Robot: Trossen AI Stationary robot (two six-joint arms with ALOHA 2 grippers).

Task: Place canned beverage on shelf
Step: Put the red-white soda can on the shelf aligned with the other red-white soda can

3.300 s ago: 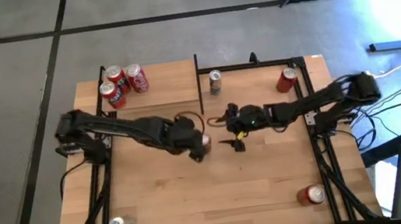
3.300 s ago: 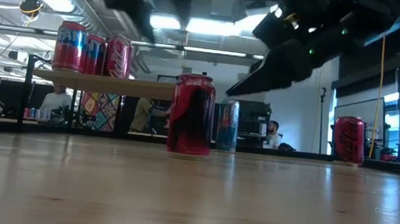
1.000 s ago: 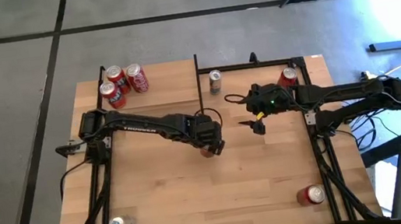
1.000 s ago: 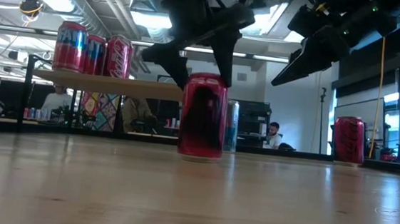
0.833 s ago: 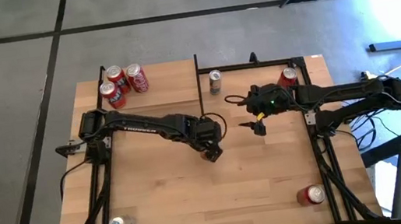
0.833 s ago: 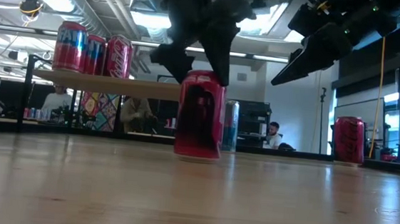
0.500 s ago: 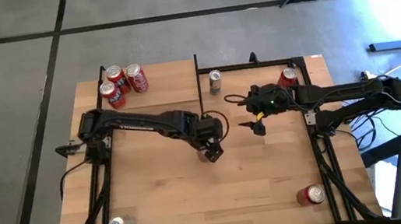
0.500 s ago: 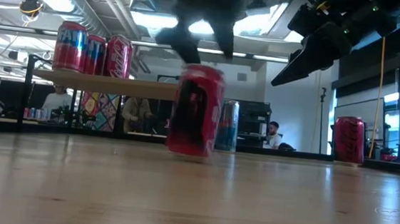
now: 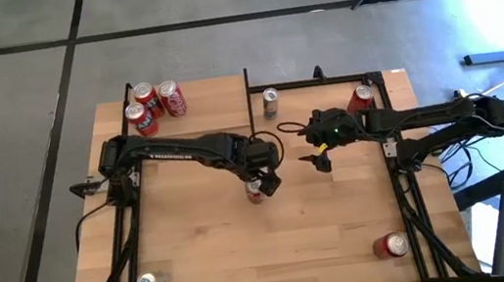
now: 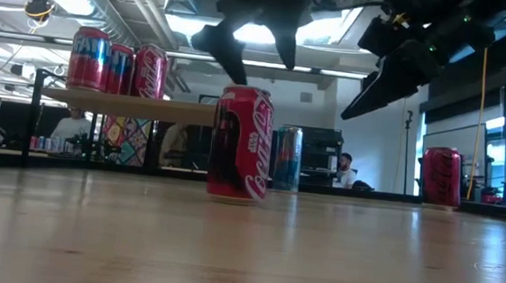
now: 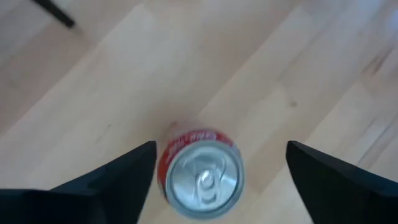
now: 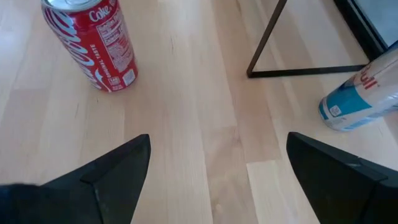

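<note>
Coke can upright mid-bench, left hand spread wide right above it, not touching. Right hand spread too, hovering nearby. Shelf w/ 3 cans back-left.

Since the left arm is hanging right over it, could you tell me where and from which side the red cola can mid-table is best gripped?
Grip the red cola can around its upper side wall, coming straight down from above. It stands upright on the table with its silver lid up and bare wood around it, and the open left claw is spread wider than the can and nearly centred over it.
</note>
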